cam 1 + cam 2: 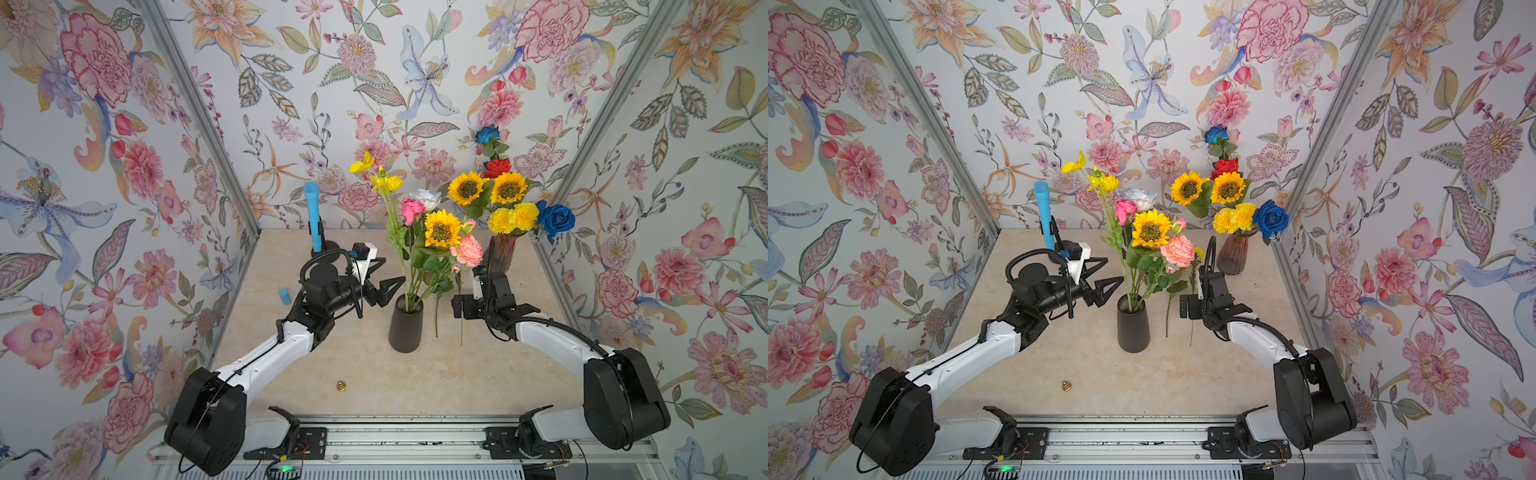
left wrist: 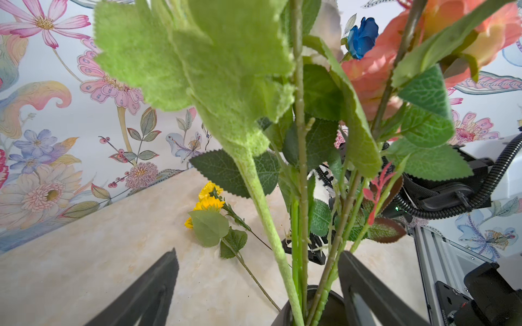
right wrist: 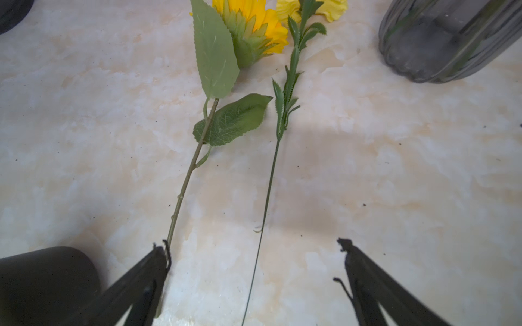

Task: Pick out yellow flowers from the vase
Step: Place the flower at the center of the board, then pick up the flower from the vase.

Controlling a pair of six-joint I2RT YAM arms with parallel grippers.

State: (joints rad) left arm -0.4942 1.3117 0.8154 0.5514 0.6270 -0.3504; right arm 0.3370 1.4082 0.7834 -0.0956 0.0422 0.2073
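Two yellow stems out, more left to pull

In both top views we see the black vase [image 1: 406,328] mid-table, still holding a sunflower [image 1: 441,228] and thin-petalled yellow blossoms [image 1: 386,183] among pink, peach and white roses [image 1: 467,251], with two picked stems [image 1: 436,320] lying on the table [image 1: 332,365] just beside it; the left gripper [image 1: 392,271] hovers at the bouquet's stems. In the left wrist view its jaws stand apart on either side of the stems above the vase mouth, gripping nothing. In the right wrist view the right gripper [image 3: 252,246] is spread wide and empty over the laid-down sunflower [image 3: 262,25] and a ruffled yellow bloom [image 3: 333,8]. We judge the job partly done; whether the glass vase [image 3: 452,36] at the back counts, we cannot tell.
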